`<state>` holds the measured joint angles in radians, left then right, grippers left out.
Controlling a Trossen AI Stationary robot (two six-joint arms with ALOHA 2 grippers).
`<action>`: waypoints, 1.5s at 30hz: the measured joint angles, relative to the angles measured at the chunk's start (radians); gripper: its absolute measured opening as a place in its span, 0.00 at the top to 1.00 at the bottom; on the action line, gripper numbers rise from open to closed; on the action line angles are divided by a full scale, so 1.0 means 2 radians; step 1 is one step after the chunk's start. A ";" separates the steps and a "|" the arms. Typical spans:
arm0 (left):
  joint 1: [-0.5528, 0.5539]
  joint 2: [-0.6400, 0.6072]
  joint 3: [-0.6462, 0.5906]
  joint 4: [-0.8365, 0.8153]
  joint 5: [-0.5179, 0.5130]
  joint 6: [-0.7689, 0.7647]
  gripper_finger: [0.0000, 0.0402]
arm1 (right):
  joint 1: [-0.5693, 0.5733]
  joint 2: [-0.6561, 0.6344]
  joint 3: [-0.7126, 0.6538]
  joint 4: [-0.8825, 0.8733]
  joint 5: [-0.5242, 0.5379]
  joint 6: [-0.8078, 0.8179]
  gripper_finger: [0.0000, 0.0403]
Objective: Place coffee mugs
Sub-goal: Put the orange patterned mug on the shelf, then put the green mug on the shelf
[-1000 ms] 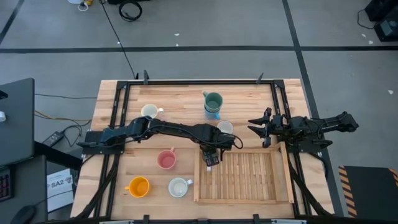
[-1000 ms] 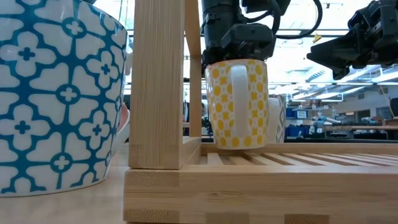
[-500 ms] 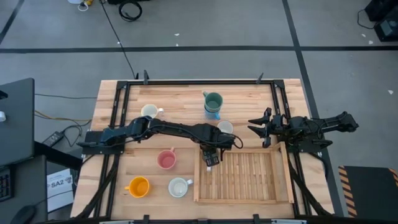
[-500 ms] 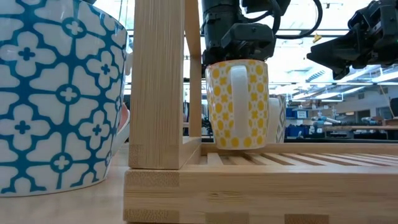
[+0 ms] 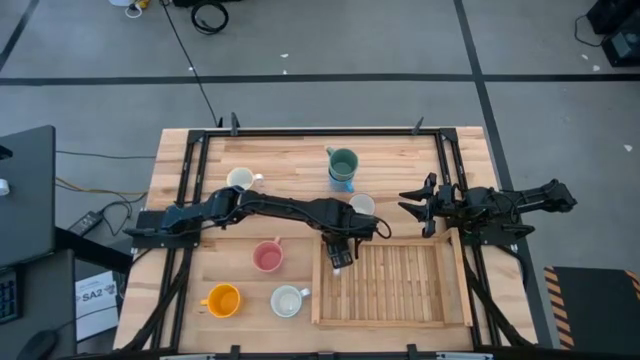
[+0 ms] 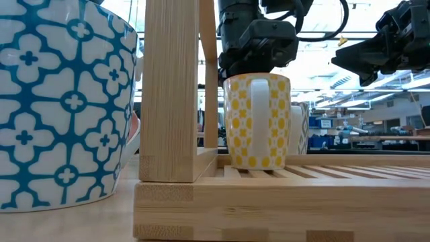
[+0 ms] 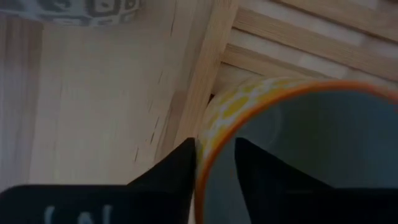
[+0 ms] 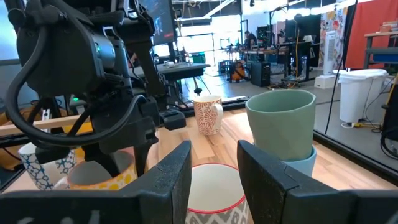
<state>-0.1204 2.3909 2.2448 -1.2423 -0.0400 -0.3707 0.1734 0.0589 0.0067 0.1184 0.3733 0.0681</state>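
Yellow mug [image 6: 256, 121]: seen from above, almost wholly hidden under the left gripper [image 5: 340, 252]; set upright on the rack's [image 5: 400, 310] slats in the far left corner, close to the corner post. Left fingers [image 7: 171, 171] straddle its rim, parted, contact not discernible. Rest of rack bare. Right gripper [image 5: 418, 204]: parted, empty, beside the rack's far right corner. Green mug [image 5: 342, 162] stacked in a blue mug [image 8: 297, 163]; others loose on the table [image 5: 290, 160].

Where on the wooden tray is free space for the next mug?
The wooden tray is bare except its corner nearest the left gripper, where the yellow patterned mug stands. Crowded: table left of the tray, with pink mug and white mug.
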 joint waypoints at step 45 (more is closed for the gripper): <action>0.000 -0.081 0.000 0.042 0.000 -0.005 0.56 | 0.000 0.000 0.000 0.043 0.000 0.000 0.66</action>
<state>-0.1200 2.2283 2.2448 -1.1582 -0.0396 -0.3806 0.1734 0.0586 0.0067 0.2035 0.3733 0.0681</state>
